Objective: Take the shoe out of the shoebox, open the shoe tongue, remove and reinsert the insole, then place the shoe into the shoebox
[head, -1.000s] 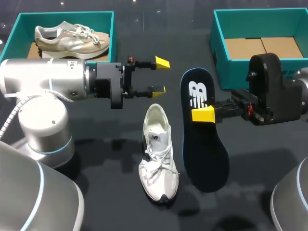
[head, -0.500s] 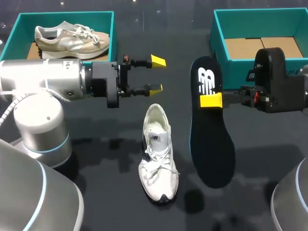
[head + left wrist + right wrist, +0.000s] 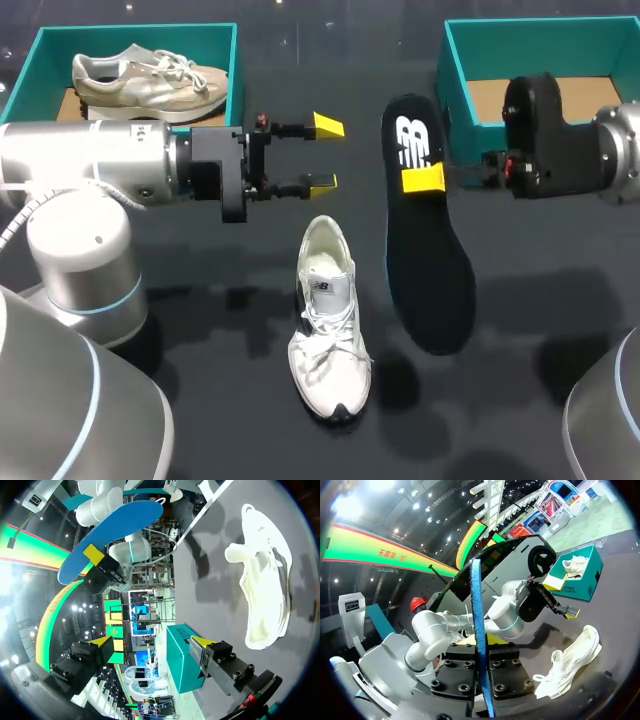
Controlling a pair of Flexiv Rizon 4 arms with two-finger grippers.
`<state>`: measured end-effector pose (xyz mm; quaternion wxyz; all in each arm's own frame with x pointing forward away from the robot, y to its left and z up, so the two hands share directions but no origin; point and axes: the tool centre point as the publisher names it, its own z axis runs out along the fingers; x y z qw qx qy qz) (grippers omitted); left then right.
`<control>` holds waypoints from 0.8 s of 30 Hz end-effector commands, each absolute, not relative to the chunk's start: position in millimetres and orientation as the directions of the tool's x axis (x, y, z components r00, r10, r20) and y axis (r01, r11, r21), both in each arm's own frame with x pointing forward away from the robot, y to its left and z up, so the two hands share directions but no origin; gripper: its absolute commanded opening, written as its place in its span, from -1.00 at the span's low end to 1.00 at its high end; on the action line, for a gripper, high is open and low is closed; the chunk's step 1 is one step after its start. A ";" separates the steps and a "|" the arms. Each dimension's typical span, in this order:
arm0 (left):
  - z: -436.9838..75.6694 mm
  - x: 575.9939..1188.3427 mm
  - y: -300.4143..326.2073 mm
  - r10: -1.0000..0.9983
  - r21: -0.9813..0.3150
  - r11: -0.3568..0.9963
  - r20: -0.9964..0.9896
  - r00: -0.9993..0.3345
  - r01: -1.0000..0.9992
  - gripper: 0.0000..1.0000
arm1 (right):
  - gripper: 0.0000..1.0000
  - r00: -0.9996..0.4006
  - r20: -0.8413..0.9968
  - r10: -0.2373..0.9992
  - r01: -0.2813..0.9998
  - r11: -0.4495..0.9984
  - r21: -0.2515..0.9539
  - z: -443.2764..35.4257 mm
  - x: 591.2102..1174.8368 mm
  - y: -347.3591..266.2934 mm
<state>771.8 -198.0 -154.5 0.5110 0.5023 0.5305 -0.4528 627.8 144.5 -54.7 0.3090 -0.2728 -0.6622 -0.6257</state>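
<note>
Our left gripper (image 3: pixel 326 155) hangs open and empty near the shoe (image 3: pixel 328 320), which lies on the table (image 3: pixel 520 380), out of the box (image 3: pixel 455 90). Our right gripper (image 3: pixel 423 180) is clamped on the insole (image 3: pixel 430 270), held aloft. Removal looks done; reinsertion and boxing are left.

Head cam: fixed, high & behind the robot, looking down on the table (image 3: pixel 200 290) from far enough to take in left box (image 3: pixel 233 70) & right box (image 3: pixel 462 140). L wrist cam: looks out along the left gripper (image 3: pixel 150 645), facing the right arm (image 3: pixel 102 495). R wrist cam: looks out along the right gripper (image 3: pixel 481 680), w/ the insole (image 3: pixel 479 620) edge-on right at the lens, facing the left arm (image 3: pixel 505 615). All 3 share the white shoe (image 3: pixel 325 320) & insole.
</note>
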 end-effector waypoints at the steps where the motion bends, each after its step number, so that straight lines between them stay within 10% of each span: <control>1: -155.2 771.3 -199.6 0.070 0.034 0.088 -0.997 0.028 0.996 1.00 | -1.00 -0.612 0.790 -0.038 0.787 0.071 0.613 -63.8 665.4 141.0; 24: -155.2 771.3 -199.6 0.070 0.034 0.088 -0.997 0.028 0.996 1.00 | -1.00 -0.489 0.869 0.075 0.872 0.073 0.485 -89.0 747.4 157.8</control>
